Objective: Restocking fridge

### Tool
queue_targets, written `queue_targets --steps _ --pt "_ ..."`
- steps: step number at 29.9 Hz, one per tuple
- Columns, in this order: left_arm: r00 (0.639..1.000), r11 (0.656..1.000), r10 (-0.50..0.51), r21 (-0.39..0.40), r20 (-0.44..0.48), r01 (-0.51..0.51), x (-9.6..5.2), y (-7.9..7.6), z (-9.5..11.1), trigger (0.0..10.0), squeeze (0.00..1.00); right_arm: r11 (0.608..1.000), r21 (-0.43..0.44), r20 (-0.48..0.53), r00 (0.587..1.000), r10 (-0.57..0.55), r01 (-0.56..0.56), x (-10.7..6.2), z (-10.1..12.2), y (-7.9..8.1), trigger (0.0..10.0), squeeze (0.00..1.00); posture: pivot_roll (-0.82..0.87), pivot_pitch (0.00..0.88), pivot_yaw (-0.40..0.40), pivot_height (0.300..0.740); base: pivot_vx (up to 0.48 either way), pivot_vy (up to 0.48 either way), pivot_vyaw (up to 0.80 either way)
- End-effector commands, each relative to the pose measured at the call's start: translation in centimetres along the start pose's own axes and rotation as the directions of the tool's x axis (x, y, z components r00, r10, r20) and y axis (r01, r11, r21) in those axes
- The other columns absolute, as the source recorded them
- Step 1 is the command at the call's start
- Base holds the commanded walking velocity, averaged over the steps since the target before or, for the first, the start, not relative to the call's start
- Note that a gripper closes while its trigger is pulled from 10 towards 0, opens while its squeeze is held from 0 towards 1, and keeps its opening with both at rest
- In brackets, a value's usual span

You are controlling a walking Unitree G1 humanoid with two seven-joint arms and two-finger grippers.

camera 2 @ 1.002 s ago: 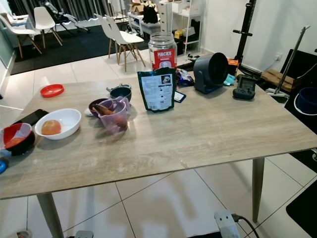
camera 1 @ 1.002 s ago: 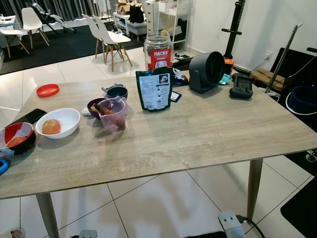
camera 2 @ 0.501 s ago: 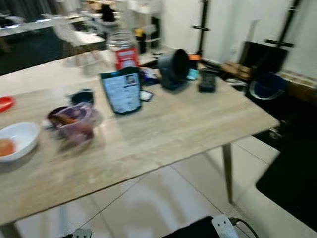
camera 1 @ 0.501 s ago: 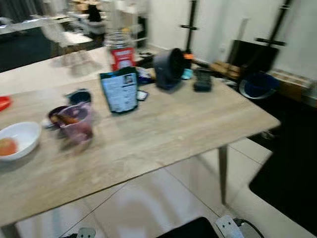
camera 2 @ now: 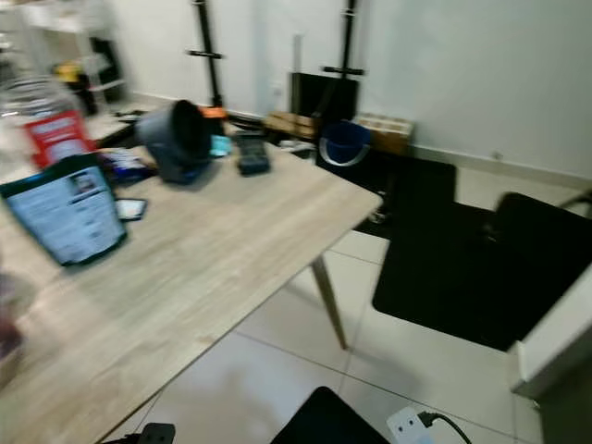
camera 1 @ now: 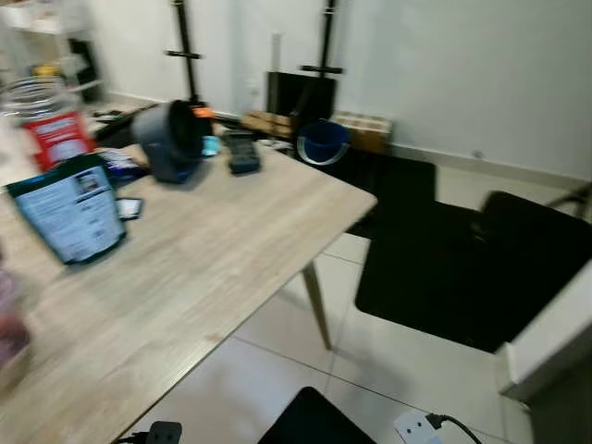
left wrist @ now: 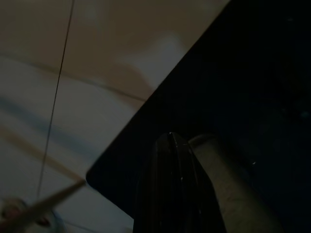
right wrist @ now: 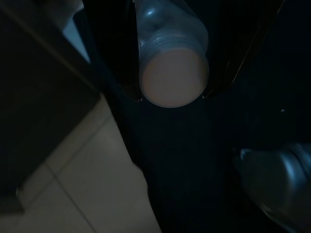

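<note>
Right wrist view: right gripper [right wrist: 170, 92] clamps a bottle [right wrist: 170, 63] just behind its pale cap. Clear plastic, likely light, slick, squashy; hold the stiffer neck. Left gripper [left wrist: 170, 184]: cannot tell.

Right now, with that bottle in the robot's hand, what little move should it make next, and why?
Probably keep turning away from the table. The right gripper holds a bottle with a pale cap between its fingers, and no fridge is visible, just dark mats on tile. Going slowly seems wise, since the head views are blurred.
</note>
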State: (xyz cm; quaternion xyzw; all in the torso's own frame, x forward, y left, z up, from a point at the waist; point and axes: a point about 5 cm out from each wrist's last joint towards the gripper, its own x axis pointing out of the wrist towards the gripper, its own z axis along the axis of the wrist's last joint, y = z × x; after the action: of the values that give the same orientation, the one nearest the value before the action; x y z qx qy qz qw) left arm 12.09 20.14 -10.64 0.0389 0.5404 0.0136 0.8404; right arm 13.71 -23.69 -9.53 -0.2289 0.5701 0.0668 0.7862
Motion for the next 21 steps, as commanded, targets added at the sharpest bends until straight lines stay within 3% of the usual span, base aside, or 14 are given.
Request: queue_targets --steps 1,15,21 --pt "1.000 1.000 -0.008 0.009 -0.018 0.008 -0.1 -0.3 -0.5 10.0 0.00 1.000 0.000 -0.005 1.000 0.000 0.000 0.0 -0.1 -0.2 10.0 0.00 0.02 0.000 0.014 0.740 0.000 0.000 -0.76" --pt "1.000 1.000 -0.008 0.014 -0.018 0.008 -0.1 0.0 -0.5 10.0 0.00 1.000 -0.011 -0.027 1.000 0.003 -0.004 -0.1 -0.3 -0.8 10.0 0.00 0.02 0.000 0.022 0.740 0.000 0.000 -0.76" --pt "1.000 1.000 -0.013 0.012 -0.018 0.013 -0.1 0.0 -0.4 10.0 0.00 1.000 -0.017 -0.017 1.000 0.017 -0.017 0.1 0.8 0.2 10.0 0.00 0.02 0.000 0.025 0.740 0.000 0.000 -0.76"
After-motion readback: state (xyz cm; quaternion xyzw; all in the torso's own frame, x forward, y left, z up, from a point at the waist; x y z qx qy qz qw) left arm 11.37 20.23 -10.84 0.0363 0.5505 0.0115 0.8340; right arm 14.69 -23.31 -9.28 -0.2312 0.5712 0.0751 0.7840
